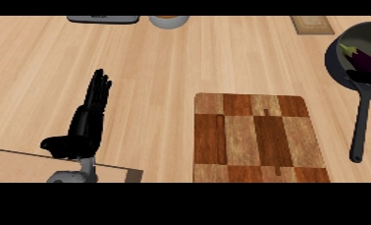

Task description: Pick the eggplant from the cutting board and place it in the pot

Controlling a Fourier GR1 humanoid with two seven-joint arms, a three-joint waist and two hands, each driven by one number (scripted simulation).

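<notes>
Head view shows the glossy dark purple eggplant point(357, 58), with a yellow-green stem end, lying inside the round dark grey metal pot point(331, 62) at the right edge of the pale wooden counter point(181, 57); the eggplant's stem end points toward the pot's far-left wall, while its darker body runs toward the near right and is partly cut off by the view's edge; the pot's long dark handle point(358, 126) stretches toward the near side; just left of that handle lies the rectangular wooden cutting board point(257, 138), chequered in light and dark brown, low in the middle of the view; the eggplant is well apart from the board; the black left hand point(81, 133) rests at the left on its grey forearm, well apart from board and pot, its fingers point(98, 91) straight, pressed together and pointing away, touching neither; along the far edge sit a flat grey object point(103, 18), a pale round bowl point(169, 21) and a brown rectangular item point(313, 24)
</notes>
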